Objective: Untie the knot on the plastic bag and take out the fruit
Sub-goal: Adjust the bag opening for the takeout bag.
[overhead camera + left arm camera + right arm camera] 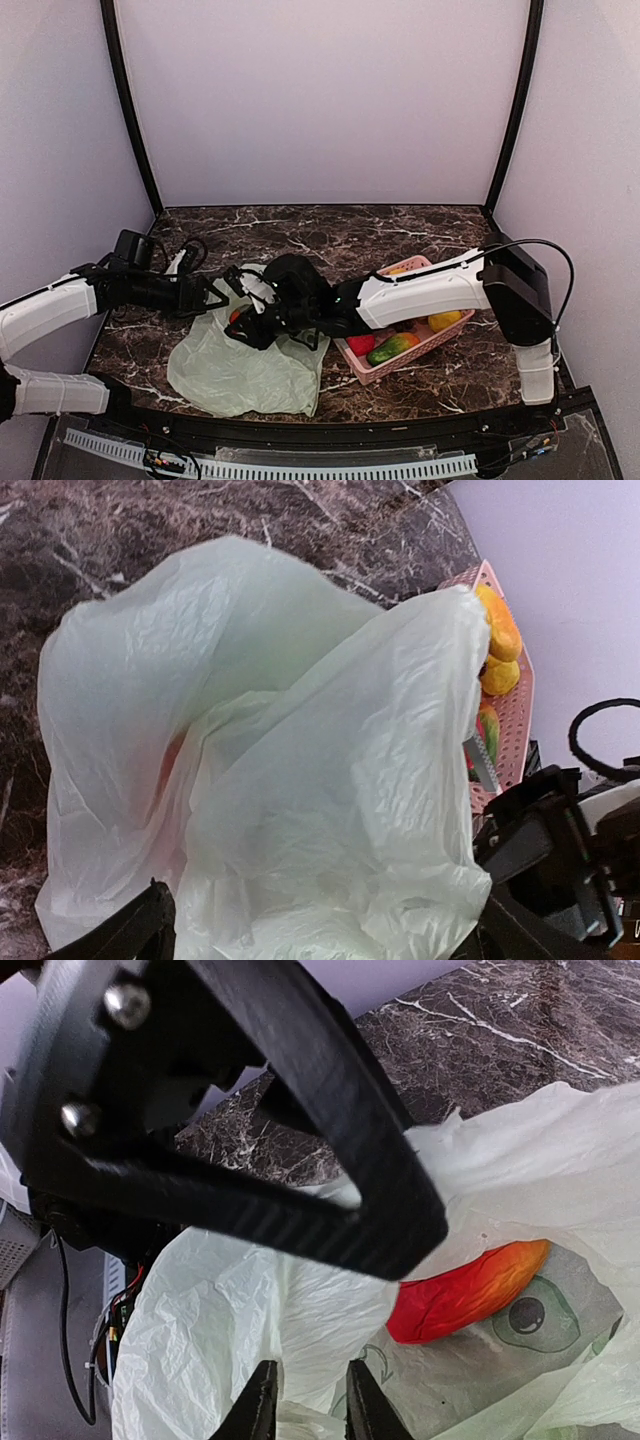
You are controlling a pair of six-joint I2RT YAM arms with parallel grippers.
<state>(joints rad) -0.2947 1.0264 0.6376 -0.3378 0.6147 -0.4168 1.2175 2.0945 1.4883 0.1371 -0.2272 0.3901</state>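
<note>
table (350,232): dark brown marble top, white veins
far wall (320,100): plain pale lilac, evenly lit
side walls: same pale panels, left (50,130) and right (590,130)
poles: black, at far left (130,110) and far right (515,110) corners
near edge: white slotted strip (300,468)

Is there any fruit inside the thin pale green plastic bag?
Yes, the right wrist view shows a red-orange fruit lying inside the open mouth of the thin pale green plastic bag.
</note>
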